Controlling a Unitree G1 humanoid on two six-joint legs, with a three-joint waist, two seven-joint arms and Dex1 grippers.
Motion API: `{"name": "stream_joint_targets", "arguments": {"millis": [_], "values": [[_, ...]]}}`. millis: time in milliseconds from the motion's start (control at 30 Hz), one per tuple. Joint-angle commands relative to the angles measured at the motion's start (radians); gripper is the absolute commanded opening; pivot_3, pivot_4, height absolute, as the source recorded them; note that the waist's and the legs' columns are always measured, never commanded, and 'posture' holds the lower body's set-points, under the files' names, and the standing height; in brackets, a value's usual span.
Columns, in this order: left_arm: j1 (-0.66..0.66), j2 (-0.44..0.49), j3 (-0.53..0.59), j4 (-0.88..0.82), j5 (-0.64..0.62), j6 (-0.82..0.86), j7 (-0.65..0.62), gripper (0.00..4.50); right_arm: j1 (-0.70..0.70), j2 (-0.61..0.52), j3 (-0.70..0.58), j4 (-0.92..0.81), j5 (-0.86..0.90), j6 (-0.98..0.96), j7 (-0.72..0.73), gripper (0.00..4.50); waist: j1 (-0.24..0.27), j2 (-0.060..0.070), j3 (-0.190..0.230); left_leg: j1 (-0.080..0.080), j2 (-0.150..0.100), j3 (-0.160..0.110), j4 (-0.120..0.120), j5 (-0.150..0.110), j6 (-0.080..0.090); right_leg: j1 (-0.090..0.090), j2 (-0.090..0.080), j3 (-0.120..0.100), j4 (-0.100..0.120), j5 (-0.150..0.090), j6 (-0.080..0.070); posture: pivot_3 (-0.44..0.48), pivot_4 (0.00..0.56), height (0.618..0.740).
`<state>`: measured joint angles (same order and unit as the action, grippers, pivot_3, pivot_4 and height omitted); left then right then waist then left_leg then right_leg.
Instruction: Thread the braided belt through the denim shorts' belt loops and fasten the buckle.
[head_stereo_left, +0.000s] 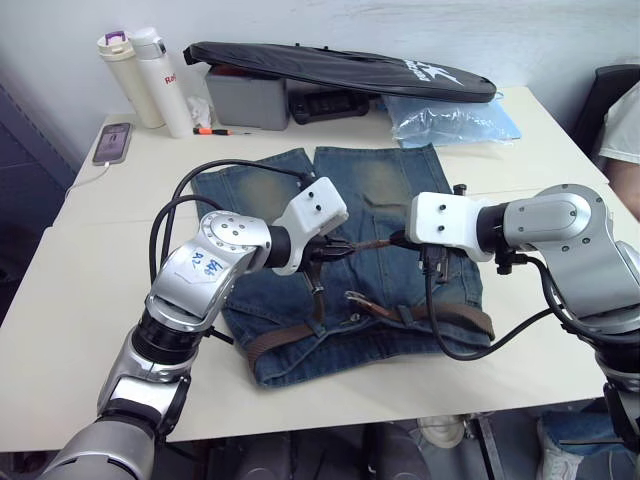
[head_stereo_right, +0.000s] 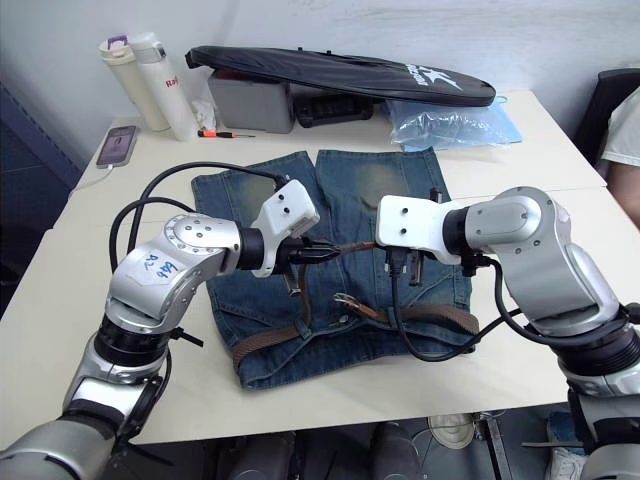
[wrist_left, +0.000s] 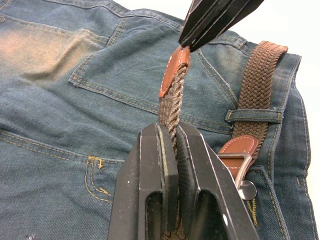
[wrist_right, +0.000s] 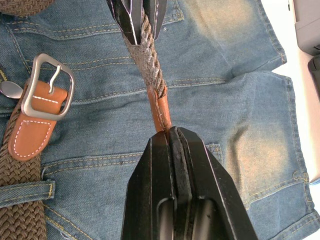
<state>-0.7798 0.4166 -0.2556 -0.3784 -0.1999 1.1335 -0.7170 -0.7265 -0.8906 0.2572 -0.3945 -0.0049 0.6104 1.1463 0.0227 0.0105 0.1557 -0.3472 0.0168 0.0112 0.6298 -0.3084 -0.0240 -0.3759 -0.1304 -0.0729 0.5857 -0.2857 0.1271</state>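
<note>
The denim shorts (head_stereo_left: 400, 190) lie flat on the table, waistband toward me. The braided belt (head_stereo_left: 280, 338) runs along the waistband under a belt loop (wrist_left: 252, 116). Its silver buckle (wrist_right: 47, 87) rests near the fly. The belt's free end is lifted above the shorts and stretched between both grippers. My left gripper (wrist_left: 172, 131) is shut on the braided part. My right gripper (wrist_right: 172, 132) is shut on the tan leather tip (wrist_right: 160, 112), facing the left one a short way off.
At the table's far side stand two bottles (head_stereo_left: 140, 75), a phone (head_stereo_left: 112, 140), a grey box (head_stereo_left: 245, 98), a long black bag (head_stereo_left: 340, 68) and a clear blue plastic bag (head_stereo_left: 450, 120). A person's sleeve (head_stereo_left: 622, 125) shows at the right edge.
</note>
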Motion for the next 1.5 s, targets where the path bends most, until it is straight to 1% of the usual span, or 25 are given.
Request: {"name": "stream_joint_targets", "arguments": {"millis": [33,233,367,533,633,700,767,967,1033,1133,1167,1267,1333,1500], "values": [[-0.002,0.021,0.025,-0.023,-0.010,-0.004,0.030,0.05,0.002,0.004,-0.020,-0.037,0.017,-0.008,-0.011,0.00,0.000,0.000,0.000,0.000,0.000,0.000,0.000,0.000,0.000,0.000,0.000,0.000,0.000,0.000,0.000,0.000,0.150,0.740],[0.005,0.026,0.027,-0.025,-0.030,-0.009,0.053,0.05,0.000,0.009,-0.018,-0.027,0.019,-0.038,-0.029,0.00,0.000,0.000,0.000,0.000,0.000,0.000,0.000,0.000,0.000,0.000,0.000,0.000,0.000,0.000,0.000,0.000,0.150,0.740],[0.010,0.026,0.024,-0.027,-0.040,-0.017,0.066,0.05,-0.004,0.038,-0.033,-0.043,0.088,0.016,-0.014,0.00,0.000,0.000,0.000,0.000,0.000,0.000,0.000,0.000,0.000,0.000,0.000,0.000,0.000,0.000,0.000,0.000,0.150,0.740],[0.011,0.033,0.022,-0.028,-0.049,-0.024,0.070,0.05,-0.016,0.042,-0.032,-0.053,0.090,0.048,-0.028,0.00,0.000,0.000,0.000,0.000,0.000,0.000,0.000,0.000,0.000,0.000,0.000,0.000,0.000,0.000,0.000,0.000,0.150,0.740],[0.011,0.046,0.012,-0.024,-0.038,-0.037,0.079,0.00,-0.024,0.047,-0.034,-0.056,0.106,0.076,-0.028,0.97,0.000,0.000,0.000,0.000,0.000,0.000,0.000,0.000,0.000,0.000,0.000,0.000,0.000,0.000,0.000,0.000,0.150,0.740],[0.012,0.056,0.008,-0.021,-0.042,-0.044,0.077,0.00,-0.032,0.049,-0.031,-0.055,0.110,0.076,-0.031,1.82,0.000,0.000,0.000,0.000,0.000,0.000,0.000,0.000,0.000,0.000,0.000,0.000,0.000,0.000,0.000,0.000,0.150,0.740],[0.017,0.063,0.009,-0.026,-0.055,-0.041,0.070,0.00,-0.036,0.043,-0.029,-0.061,0.111,0.074,-0.033,2.78,0.000,0.000,0.000,0.000,0.000,0.000,0.000,0.000,0.000,0.000,0.000,0.000,0.000,0.000,0.000,0.000,0.150,0.740],[0.023,0.075,0.011,-0.029,-0.067,-0.044,0.071,0.00,-0.031,0.038,-0.057,-0.063,0.132,0.086,-0.050,2.78,0.000,0.000,0.000,0.000,0.000,0.000,0.000,0.000,0.000,0.000,0.000,0.000,0.000,0.000,0.000,0.000,0.150,0.740],[0.028,0.088,0.012,-0.033,-0.071,-0.048,0.065,0.00,-0.021,0.021,-0.078,-0.065,0.144,0.090,-0.049,2.78,0.000,0.000,0.000,0.000,0.000,0.000,0.000,0.000,0.000,0.000,0.000,0.000,0.000,0.000,0.000,0.000,0.150,0.740],[0.054,0.150,0.027,-0.030,-0.079,-0.089,0.024,0.00,0.025,-0.025,-0.107,-0.074,0.181,0.105,-0.022,2.78,0.000,0.000,0.000,0.000,0.000,0.000,-0.001,0.000,0.000,0.000,0.000,0.000,-0.001,0.000,0.000,0.000,0.150,0.740],[0.073,0.170,0.049,-0.030,-0.093,-0.101,0.007,0.00,0.059,-0.034,-0.112,-0.093,0.204,0.115,-0.013,2.78,0.000,0.000,0.000,0.000,0.000,0.000,-0.001,0.000,0.000,0.000,0.000,0.000,-0.001,0.000,0.000,0.000,0.150,0.740],[0.125,0.213,0.092,-0.029,-0.120,-0.131,-0.028,0.00,0.129,-0.038,-0.108,-0.151,0.244,0.142,-0.014,2.78,-0.001,0.000,0.000,0.000,0.000,0.000,-0.001,0.000,0.000,0.000,0.000,0.000,-0.001,0.000,0.000,0.000,0.150,0.740],[0.149,0.235,0.098,-0.032,-0.130,-0.144,-0.044,0.00,0.162,-0.001,-0.114,-0.186,0.279,0.196,-0.054,2.78,-0.003,0.000,0.000,0.000,0.000,0.000,-0.002,0.000,-0.001,0.000,0.000,0.000,-0.001,0.000,0.000,0.000,0.150,0.740],[0.218,0.261,0.119,-0.058,-0.158,-0.195,-0.081,0.00,0.259,0.028,-0.052,-0.272,0.275,0.254,-0.137,2.78,0.003,-0.001,0.000,0.000,0.000,0.000,-0.001,0.000,-0.001,0.000,0.000,0.000,-0.001,0.000,0.000,0.000,0.150,0.740]]}}
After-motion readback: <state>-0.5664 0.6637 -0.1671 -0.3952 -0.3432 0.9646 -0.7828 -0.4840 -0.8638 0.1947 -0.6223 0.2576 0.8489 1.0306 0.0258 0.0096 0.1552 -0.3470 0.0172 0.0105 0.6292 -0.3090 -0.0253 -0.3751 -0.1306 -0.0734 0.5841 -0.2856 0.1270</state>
